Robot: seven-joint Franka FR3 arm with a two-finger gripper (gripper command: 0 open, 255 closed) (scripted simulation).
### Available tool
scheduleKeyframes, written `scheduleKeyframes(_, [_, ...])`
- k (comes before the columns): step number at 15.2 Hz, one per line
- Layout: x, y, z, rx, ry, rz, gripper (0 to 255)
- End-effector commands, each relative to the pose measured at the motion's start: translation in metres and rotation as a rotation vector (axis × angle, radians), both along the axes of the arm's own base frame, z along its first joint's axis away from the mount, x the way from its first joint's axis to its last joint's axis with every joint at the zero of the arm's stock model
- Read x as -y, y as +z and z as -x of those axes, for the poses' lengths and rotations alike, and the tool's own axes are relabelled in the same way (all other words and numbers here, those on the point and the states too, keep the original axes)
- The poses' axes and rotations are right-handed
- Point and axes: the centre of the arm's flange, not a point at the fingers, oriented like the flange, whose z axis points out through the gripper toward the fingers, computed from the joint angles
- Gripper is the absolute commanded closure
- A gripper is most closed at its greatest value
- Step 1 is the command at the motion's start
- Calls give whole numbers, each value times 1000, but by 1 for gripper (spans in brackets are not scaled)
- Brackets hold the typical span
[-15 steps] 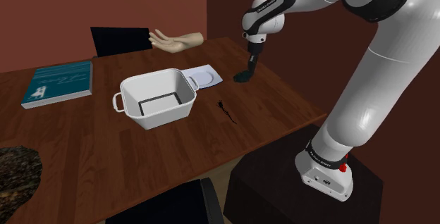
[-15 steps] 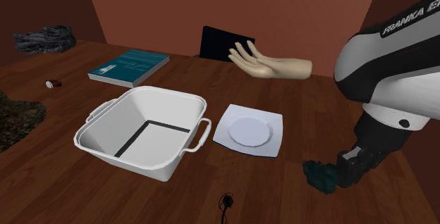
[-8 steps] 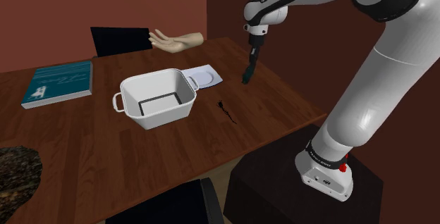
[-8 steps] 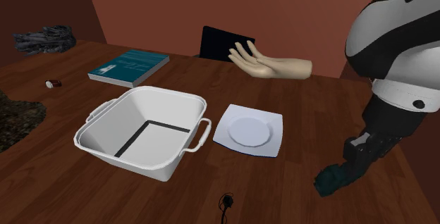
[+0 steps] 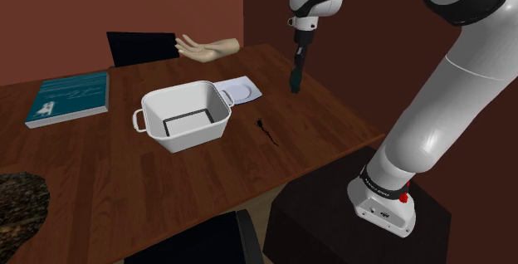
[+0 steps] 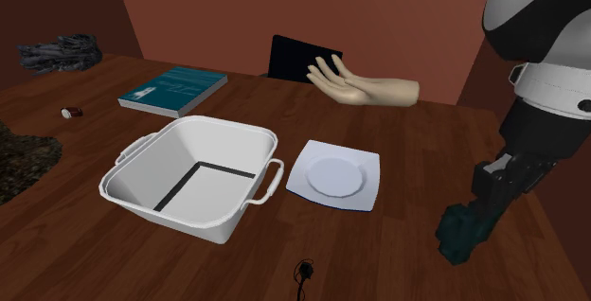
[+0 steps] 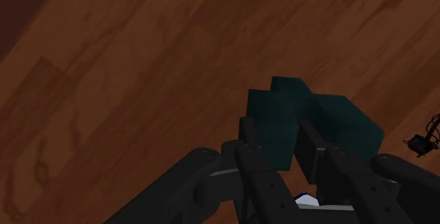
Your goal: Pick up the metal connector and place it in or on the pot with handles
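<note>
Wrist view: the gripper (image 7: 277,132) is clamped on what we take for the connector (image 7: 335,120), a dark teal blocky piece. It hangs near the table (image 5: 124,171) edge on the stand (image 5: 332,229) side, well apart from the white pot (image 5: 196,135) mid-table. Pick looks done; carry and drop remain.

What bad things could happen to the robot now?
1. The gripper clasps the dark teal connector, not the small black thing lying on the table. With its fingers full, it probably cannot grab anything else.
2. The connector looks chunky and blocky, so the fingers might slip off it.
3. The white plate sits beside the pot; a sloppy drop could land there.
</note>
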Motion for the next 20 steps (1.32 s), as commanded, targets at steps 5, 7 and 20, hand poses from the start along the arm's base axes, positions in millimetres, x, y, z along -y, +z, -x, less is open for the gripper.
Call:
scheduleKeyframes(5, [0, 32, 1, 0, 0, 0, 255])
scheduleKeyframes(7, [0, 43, 1, 0, 0, 0, 255])
scheduleKeyframes(20, [-76, 78, -22, 0, 0, 0, 255])
